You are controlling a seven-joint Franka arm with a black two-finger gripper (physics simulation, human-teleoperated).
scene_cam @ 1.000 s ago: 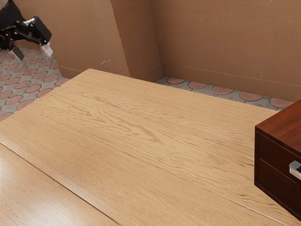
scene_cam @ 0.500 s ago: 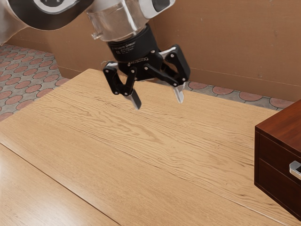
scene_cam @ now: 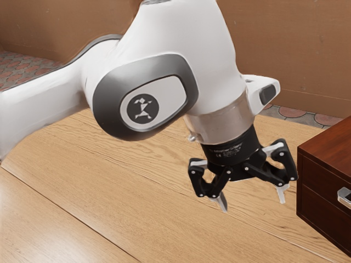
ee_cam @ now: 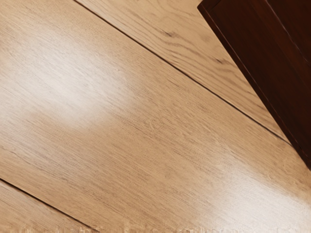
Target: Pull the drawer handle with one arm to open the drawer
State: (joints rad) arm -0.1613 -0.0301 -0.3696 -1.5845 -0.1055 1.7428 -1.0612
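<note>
A dark red-brown wooden drawer cabinet stands on the table at the exterior view's right edge. Its silver handle sticks out of the front, partly cut off by the frame edge, and the drawer front sits flush with the cabinet. My black gripper hangs open just above the tabletop, a short way to the left of the cabinet, with nothing between its fingers. The right fingertip is close to the cabinet's front corner without touching it. In the wrist view the cabinet's dark side lies ahead of the hand.
The light oak table spreads wide to the exterior view's left and front. My white arm spans the upper left. Brown walls stand behind the table, with patterned floor tiles at their foot.
My arm has swept from the far upper left across the table toward the right and down. The gripper now hovers beside the cabinet, still open. The cabinet has not moved.
</note>
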